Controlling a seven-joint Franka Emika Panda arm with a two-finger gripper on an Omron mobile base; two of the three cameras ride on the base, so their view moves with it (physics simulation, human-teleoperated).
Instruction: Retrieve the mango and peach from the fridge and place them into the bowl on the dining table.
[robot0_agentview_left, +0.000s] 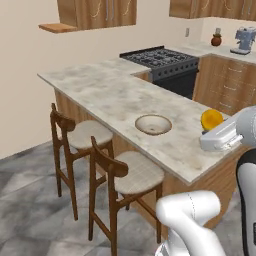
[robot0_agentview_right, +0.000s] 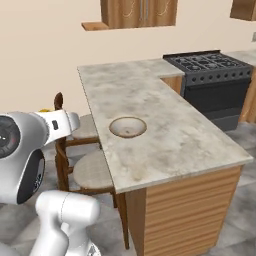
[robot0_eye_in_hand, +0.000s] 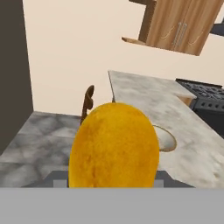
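My gripper is shut on the mango, a yellow-orange fruit that looms large in the hand view. From the left base the mango hangs over the near right part of the dining table, to the right of the bowl. The tan speckled bowl is empty and sits near the table's stool-side edge. In the hand view the bowl peeks out from behind the mango's right side. From the right base just a yellow sliver of mango shows behind my arm. The peach and the fridge are out of view.
Two wooden cushioned stools stand along the table's left side. A black gas stove sits at the far end, with a coffee machine on the back counter. Wall cabinets hang above. The grey floor is open at left.
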